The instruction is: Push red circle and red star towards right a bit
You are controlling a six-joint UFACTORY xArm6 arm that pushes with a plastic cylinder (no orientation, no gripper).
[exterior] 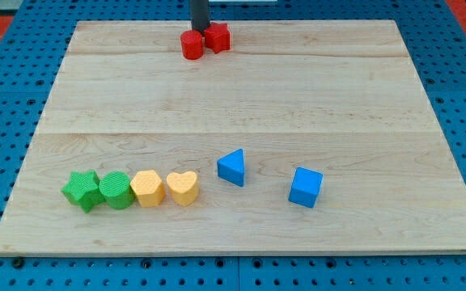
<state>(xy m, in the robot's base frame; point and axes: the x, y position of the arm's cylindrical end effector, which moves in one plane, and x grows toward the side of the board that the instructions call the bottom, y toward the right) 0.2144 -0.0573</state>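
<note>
The red circle [192,45] and the red star [218,37] sit touching each other near the board's top edge, a little left of centre. The circle is on the left, the star on the right. My dark rod comes down from the view's top, and my tip [200,29] stands just behind the two blocks, at the gap between them, touching or nearly touching both.
Along the lower part of the wooden board [241,121] lie a green star [82,190], a green circle [116,190], a yellow hexagon [147,187], a yellow heart [183,187], a blue triangle [232,167] and a blue cube [305,187].
</note>
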